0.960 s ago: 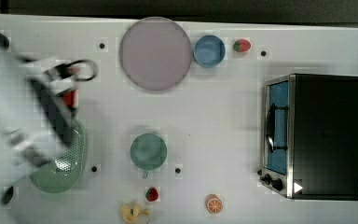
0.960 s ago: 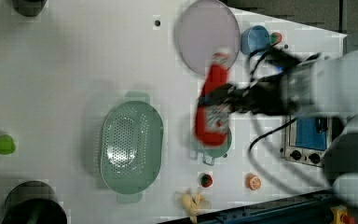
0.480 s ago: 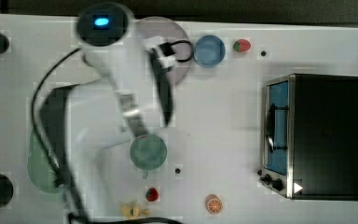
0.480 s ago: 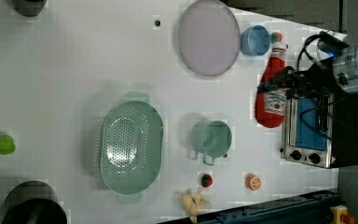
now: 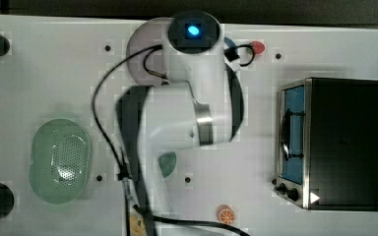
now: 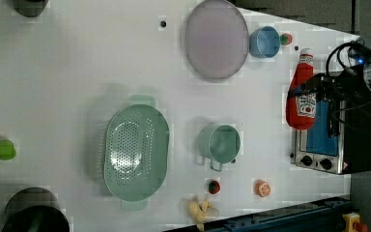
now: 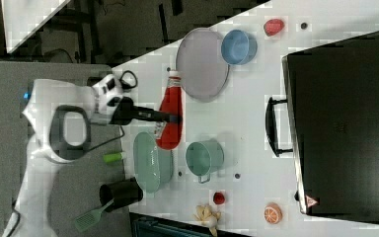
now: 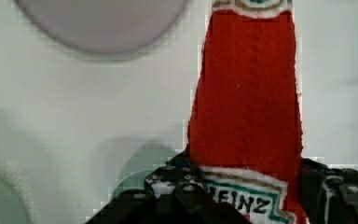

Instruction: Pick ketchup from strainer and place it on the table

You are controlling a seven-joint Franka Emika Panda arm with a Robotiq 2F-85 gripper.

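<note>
One ketchup (image 6: 303,92), now past strainer (image 6: 135,152)

Bare table (image 6: 77,72) beyond strainer (image 6: 135,152); cup (image 6: 218,144), plate (image 6: 216,38) obstruct

The gripper (image 6: 314,92) is carrying the ketchup (image 6: 303,94) away from the strainer (image 6: 135,152), crossing from beside the cup (image 6: 218,143) toward the left view's right, now in front of the toaster oven (image 6: 335,133). In the top view, the arm (image 5: 187,108) is covering the plate (image 5: 145,49).

Cup (image 6: 218,144) between strainer (image 6: 135,152) and toaster oven (image 6: 335,145) in the left view.
</note>
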